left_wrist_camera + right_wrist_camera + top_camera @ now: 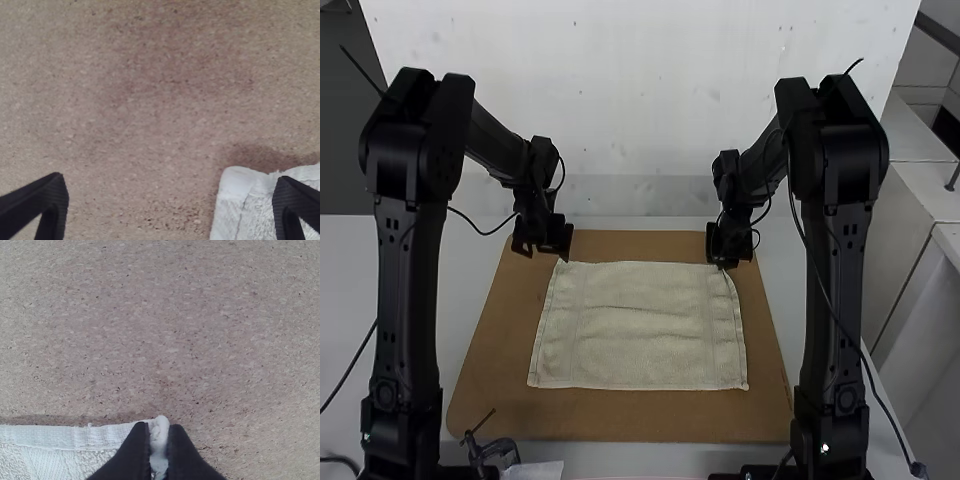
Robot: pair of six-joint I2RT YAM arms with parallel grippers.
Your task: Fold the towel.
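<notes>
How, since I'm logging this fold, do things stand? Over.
Towel spread, unfolded. Left pincer open near its far-left corner. Right pincer shut on far-right corner. Clamp at near edge, off the towel.

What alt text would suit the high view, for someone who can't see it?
A pale towel lies spread on a brown board, its far right corner pinched by the right gripper; the left gripper is open at the far left corner.
</notes>
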